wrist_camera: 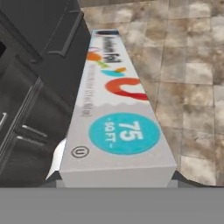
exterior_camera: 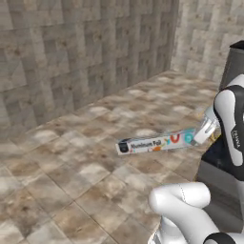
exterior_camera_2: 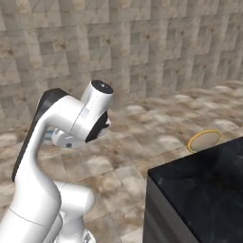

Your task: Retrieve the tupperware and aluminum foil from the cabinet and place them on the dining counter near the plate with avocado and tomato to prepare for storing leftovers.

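White arm outstretched — hand (exterior_camera: 202, 134) clamps aluminum foil (exterior_camera: 155, 142) level above floor

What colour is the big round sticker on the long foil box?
Teal, with white "75 SQ FT" lettering, on the long pale aluminum foil box; clearest in the hand view.
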